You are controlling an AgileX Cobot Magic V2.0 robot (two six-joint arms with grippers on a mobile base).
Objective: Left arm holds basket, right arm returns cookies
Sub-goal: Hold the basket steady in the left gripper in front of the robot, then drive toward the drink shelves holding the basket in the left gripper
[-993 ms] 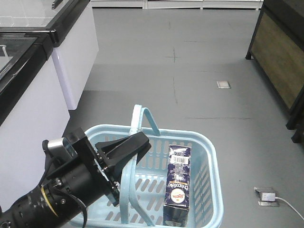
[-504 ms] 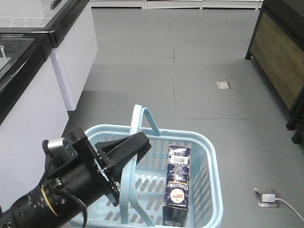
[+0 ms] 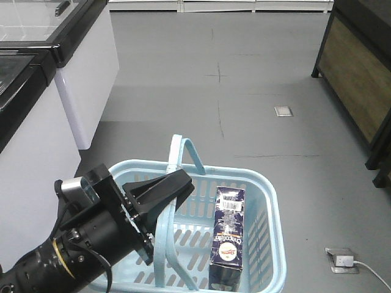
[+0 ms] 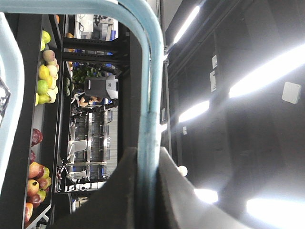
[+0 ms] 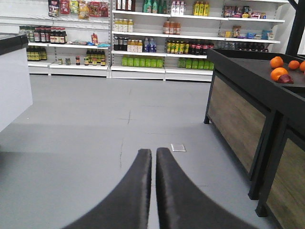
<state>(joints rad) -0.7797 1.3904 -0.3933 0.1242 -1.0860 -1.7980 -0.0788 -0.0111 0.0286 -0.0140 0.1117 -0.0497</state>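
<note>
Cardboard cookie box (image 3: 229, 235), tall, dark navy, stands in the light blue plastic basket (image 3: 270, 207), lower centre; probably light, crushable: grip upper sides. Left end effector (image 3: 186, 182) pinches the basket handle (image 4: 150, 95); right end effector (image 5: 154, 160) is pressed together.

Basket (image 3: 269, 198): light blue plastic, slotted sides, hoop handles raised; seen near centre, above grey floor. One handle (image 4: 150, 95) is clamped between wedge-shaped fingers of left gripper (image 3: 181, 185), black, at near left. Cookies (image 3: 228, 235): dark navy box, white barcode at top, stood upright inside basket, near right wall. Right gripper (image 5: 153, 160): black fingers pressed together, nothing held.
</note>
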